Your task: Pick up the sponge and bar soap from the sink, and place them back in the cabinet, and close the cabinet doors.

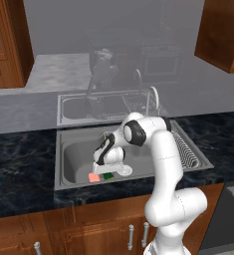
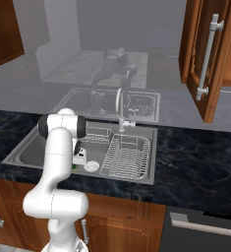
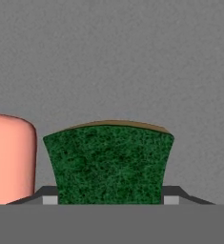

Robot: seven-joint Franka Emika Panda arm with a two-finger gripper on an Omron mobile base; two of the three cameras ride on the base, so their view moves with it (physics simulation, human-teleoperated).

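Observation:
In the hand view the dark green sponge (image 3: pixel 108 164) sits between my two fingertips (image 3: pixel 49 195), its sides pressed inward, flat on the grey floor of the sink (image 3: pixel 113 57). My gripper (image 3: pixel 107 200) is shut on it. The salmon-pink bar soap (image 3: pixel 11 159) lies right beside the sponge on its left. In the left base view the gripper (image 1: pixel 107 171) reaches down into the sink (image 1: pixel 71 154), with the sponge (image 1: pixel 108 176) and bar soap (image 1: pixel 93 177) at the front wall. An open cabinet door (image 2: pixel 205 59) hangs at the upper right.
A white drain (image 1: pixel 124 171) lies just right of the gripper. The faucet (image 2: pixel 120 110) rises behind the basin, and a wire rack (image 2: pixel 127 157) fills its right part. Dark marble counter (image 2: pixel 195 162) surrounds the sink. Another cabinet door (image 1: pixel 6 45) stands at the upper left.

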